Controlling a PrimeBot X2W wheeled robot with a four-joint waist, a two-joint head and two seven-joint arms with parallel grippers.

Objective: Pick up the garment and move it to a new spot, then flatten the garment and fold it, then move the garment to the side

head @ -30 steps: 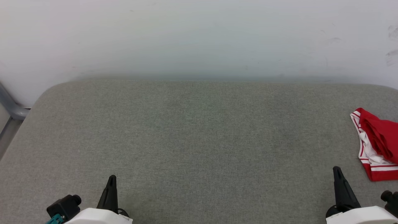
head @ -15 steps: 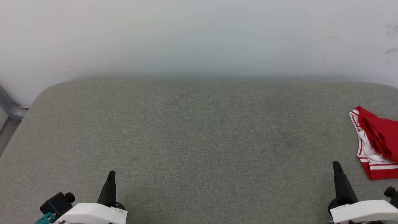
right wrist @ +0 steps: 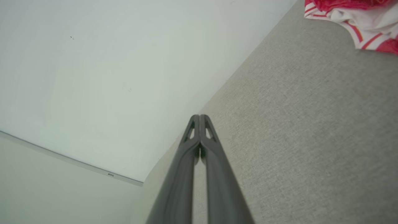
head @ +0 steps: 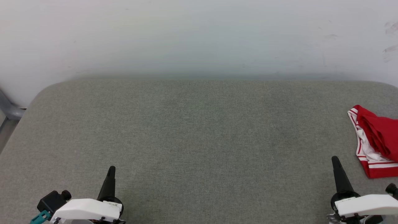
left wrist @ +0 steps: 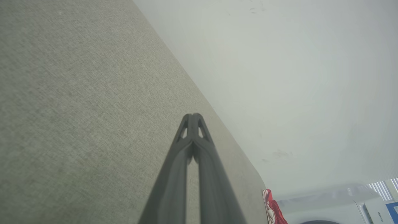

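The garment (head: 374, 140) is a crumpled red heap with white cloth and red-and-white striped trim, lying at the far right edge of the grey padded surface (head: 199, 130) and partly cut off by the frame. It also shows at the top right of the right wrist view as the garment (right wrist: 357, 18) and as a small red patch, the garment (left wrist: 273, 210), low in the left wrist view. My right gripper (head: 335, 160) is shut and empty, just left of and nearer than the heap. My left gripper (head: 111, 170) is shut and empty at the lower left.
A white wall (head: 199, 37) rises behind the surface's far edge. A grey metal bar (head: 9, 109) stands off the left corner. A white appliance (left wrist: 342, 202) sits beyond the surface's right end in the left wrist view.
Both grippers have crept a little forward over the surface, staying shut. The picture has shifted slightly, so the garment sits a bit higher in view.
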